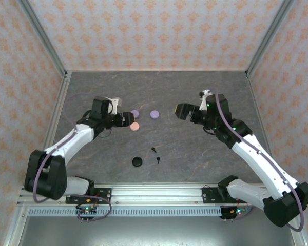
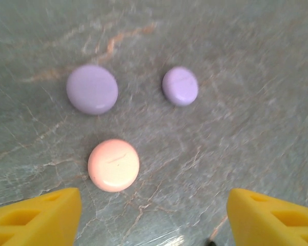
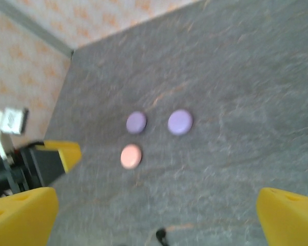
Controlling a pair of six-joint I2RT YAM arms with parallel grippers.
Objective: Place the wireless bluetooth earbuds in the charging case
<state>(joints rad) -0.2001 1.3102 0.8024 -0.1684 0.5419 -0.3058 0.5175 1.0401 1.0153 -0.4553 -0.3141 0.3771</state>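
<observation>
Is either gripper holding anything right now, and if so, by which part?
Nothing is held. The left gripper is open, its fingers apart over bare table near the pink case. The right gripper is open too, gripping nothing.

The top view was bright, evenly lit and sharp, with faint soft shadows on the table [image 1: 195, 148]. Both wrist views were blurred, the right more so; yellow fingers [image 2: 31, 218] in their lower corners looked soft.
</observation>
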